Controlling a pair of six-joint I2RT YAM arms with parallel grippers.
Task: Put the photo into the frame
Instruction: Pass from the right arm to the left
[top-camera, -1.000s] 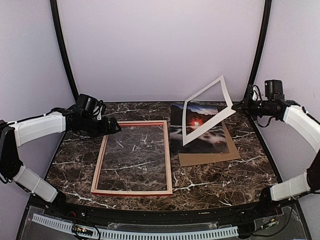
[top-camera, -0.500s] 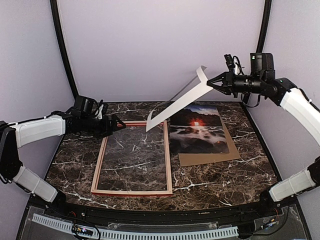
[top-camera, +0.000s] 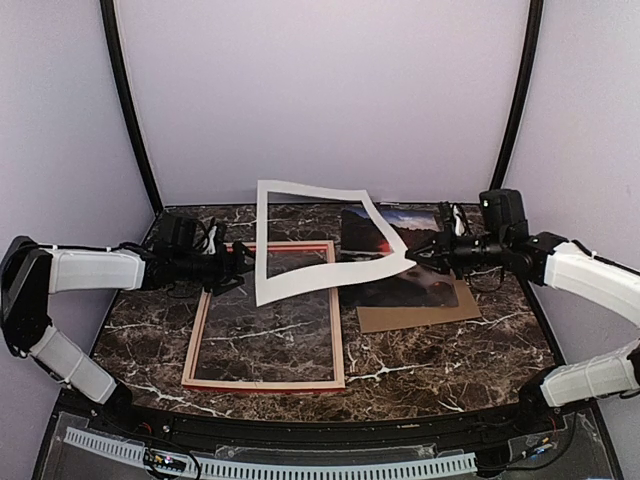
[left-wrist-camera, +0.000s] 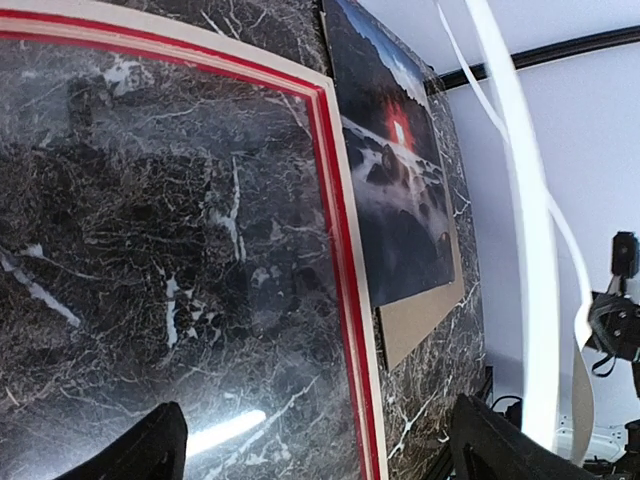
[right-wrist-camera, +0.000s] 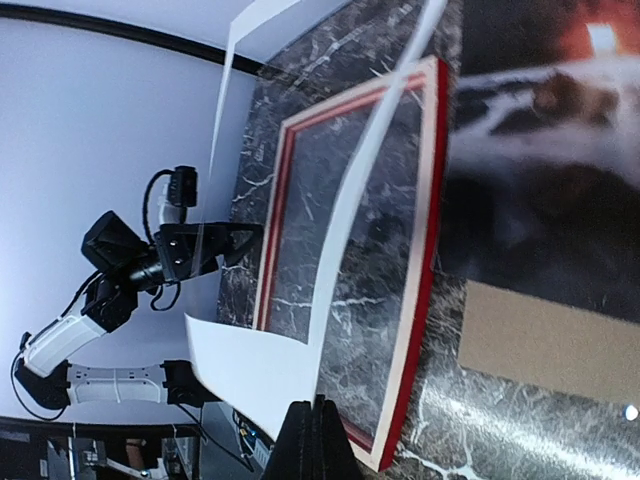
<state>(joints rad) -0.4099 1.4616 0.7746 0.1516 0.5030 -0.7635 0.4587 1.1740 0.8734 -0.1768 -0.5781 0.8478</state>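
The photo (top-camera: 392, 290), a dark landscape with a red glow, lies flat right of the frame on a brown backing board (top-camera: 420, 316). The frame (top-camera: 197, 330) lies back up on the table, pale wood with a red inner edge (left-wrist-camera: 345, 250). My right gripper (top-camera: 415, 258) is shut on a corner of the white mat board (top-camera: 300, 283), which hangs tilted above the frame's far end (right-wrist-camera: 425, 250). My left gripper (top-camera: 237, 265) is open with nothing in it, low over the frame's far left part, close to the mat's left edge. The mat (right-wrist-camera: 260, 370) sits pinched at my right fingertips (right-wrist-camera: 322, 410).
The dark marble table (top-camera: 450, 360) carries everything. Purple walls with black corner posts (top-camera: 128, 110) close in the back and sides. A white perforated rail (top-camera: 300, 468) runs along the near edge.
My right arm has swung the mat board from the back right, first raised, then down and left over the frame's far end. My left gripper has edged right toward the mat.
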